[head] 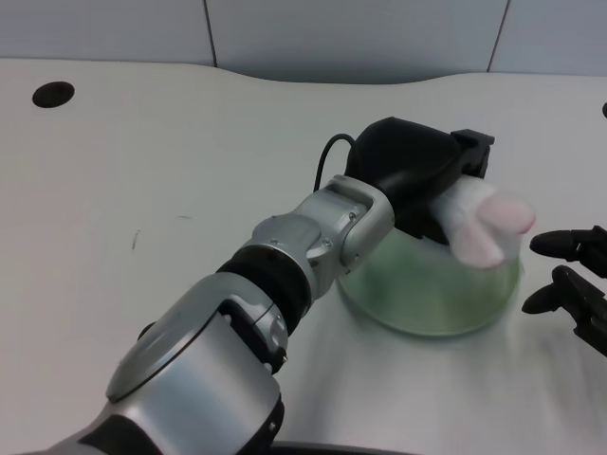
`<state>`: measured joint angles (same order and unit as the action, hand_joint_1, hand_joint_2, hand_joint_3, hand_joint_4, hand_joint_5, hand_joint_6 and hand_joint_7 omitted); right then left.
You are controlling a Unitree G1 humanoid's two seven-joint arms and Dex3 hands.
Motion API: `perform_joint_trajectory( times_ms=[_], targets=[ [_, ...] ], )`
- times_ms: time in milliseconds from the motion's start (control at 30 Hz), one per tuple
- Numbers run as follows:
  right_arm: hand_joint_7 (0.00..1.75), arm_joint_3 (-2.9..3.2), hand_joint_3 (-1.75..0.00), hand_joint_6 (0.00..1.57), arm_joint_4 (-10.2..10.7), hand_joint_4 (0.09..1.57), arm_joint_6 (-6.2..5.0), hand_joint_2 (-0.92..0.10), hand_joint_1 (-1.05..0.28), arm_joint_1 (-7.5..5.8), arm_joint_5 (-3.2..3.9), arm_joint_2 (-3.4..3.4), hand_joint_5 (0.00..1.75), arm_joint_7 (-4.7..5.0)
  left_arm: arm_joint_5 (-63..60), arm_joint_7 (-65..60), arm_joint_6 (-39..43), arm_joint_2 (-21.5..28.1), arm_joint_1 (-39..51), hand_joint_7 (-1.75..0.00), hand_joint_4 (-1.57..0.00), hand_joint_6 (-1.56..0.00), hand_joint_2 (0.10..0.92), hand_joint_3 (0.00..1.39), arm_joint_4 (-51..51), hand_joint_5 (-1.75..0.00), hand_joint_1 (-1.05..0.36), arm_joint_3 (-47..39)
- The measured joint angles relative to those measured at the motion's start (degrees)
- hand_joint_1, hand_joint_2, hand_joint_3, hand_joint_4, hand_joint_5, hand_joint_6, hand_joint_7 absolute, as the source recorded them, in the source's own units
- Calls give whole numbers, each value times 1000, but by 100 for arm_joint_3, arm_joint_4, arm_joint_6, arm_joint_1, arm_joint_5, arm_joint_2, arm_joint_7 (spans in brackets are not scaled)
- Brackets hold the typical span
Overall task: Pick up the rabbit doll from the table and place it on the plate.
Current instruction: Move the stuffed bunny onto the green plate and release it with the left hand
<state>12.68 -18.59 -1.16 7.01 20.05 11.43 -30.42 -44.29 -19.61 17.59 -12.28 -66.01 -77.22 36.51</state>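
Left hand grasps the rabbit doll above the plate, right of centre. Recommend lowering over the plate's middle before releasing.

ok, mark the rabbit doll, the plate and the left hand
rabbit doll point(486, 227), head view, on its white and pink ears.
plate point(427, 303), head view, on its bare green inside.
left hand point(413, 171), head view, on its black back.

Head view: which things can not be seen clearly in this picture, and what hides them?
- Rabbit doll: only white fur and pink ears show, blurred; the left hand covers its body.
- Left hand's fingers: hidden under the hand's back, so the grip is not seen.
- Plate: its far-left rim is behind the left hand and wrist; whether the doll touches it cannot be told.
- Right hand: cut off by the right edge.
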Motion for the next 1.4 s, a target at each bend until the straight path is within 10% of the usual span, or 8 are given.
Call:
perform_joint_trajectory(
  times_ms=[267,700,933,1033,1200,1400],
  targets=[
    [1166,-107,-530,253,153,228,-2,-921,-297,-43,-31,-65,1548,55,-55,27,-243,-11,176,-1639,-977,-678,871,55,-93,-1746,-260,145],
    [1184,-157,-537,257,152,223,-16,-921,-310,-45,-4,-134,1577,39,-113,291,-378,38,176,-972,-812,-759,815,13,-99,-1685,-436,238],
    [1196,-168,-543,244,138,222,-11,-921,-306,-31,-3,-177,1589,43,-37,966,-471,134,172,-922,-364,-406,880,10,-110,-1191,-629,136],
    [1203,-167,-544,243,123,215,-11,-921,-306,-12,0,-183,1597,43,-107,1192,-648,150,127,-496,-63,-219,904,2,-114,-798,-790,213],
    [1204,-158,-552,236,123,207,13,-921,-294,-14,86,-186,1606,-57,-200,1436,-778,183,-73,-281,0,-29,920,42,-114,-230,-891,314],
    [1209,-140,-544,241,96,237,3,-921,-312,-16,90,-178,1658,-161,-243,1382,-782,197,-117,-21,1,1,921,128,-108,-4,-992,358]
  ],
)
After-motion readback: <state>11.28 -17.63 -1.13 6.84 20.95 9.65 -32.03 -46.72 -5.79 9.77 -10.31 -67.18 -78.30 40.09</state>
